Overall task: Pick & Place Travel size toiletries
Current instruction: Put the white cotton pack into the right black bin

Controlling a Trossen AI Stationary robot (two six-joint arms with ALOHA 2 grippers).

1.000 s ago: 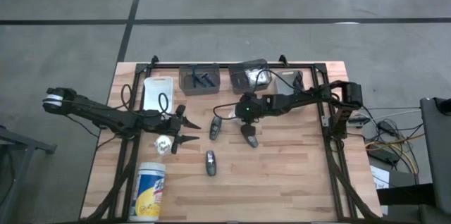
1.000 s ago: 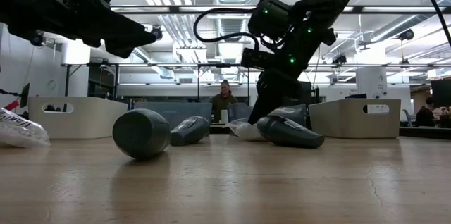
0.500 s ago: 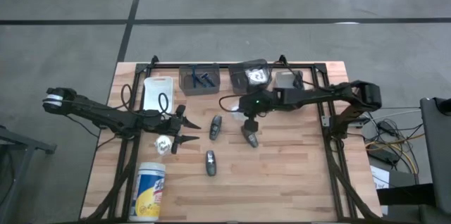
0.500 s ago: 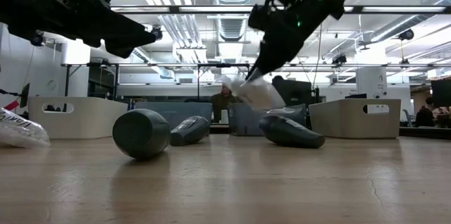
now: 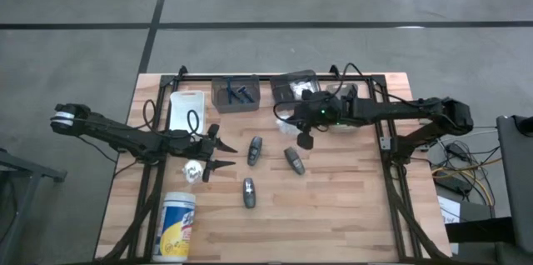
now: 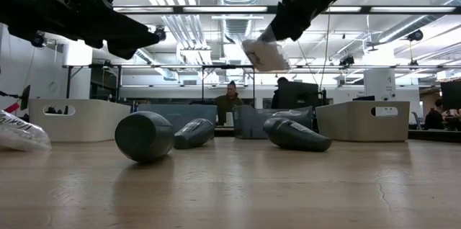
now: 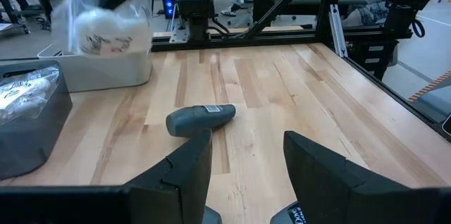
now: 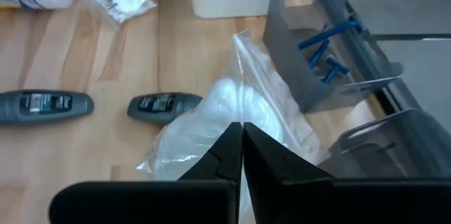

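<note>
3 tubes (image 5: 250,192) between both arms

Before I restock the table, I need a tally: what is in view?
tubes: three, dark grey, lying mid-table
table packet: one, white, beside the left end effector
held packet: one, white, in the air
blue sticks: a few, in the grey bin, far edge
white bins: two, far left and far right
canister: one, white, near left corner
people: several, beyond the table
left end effector: open, above the table's left
right end effector: shut on the held packet
</note>
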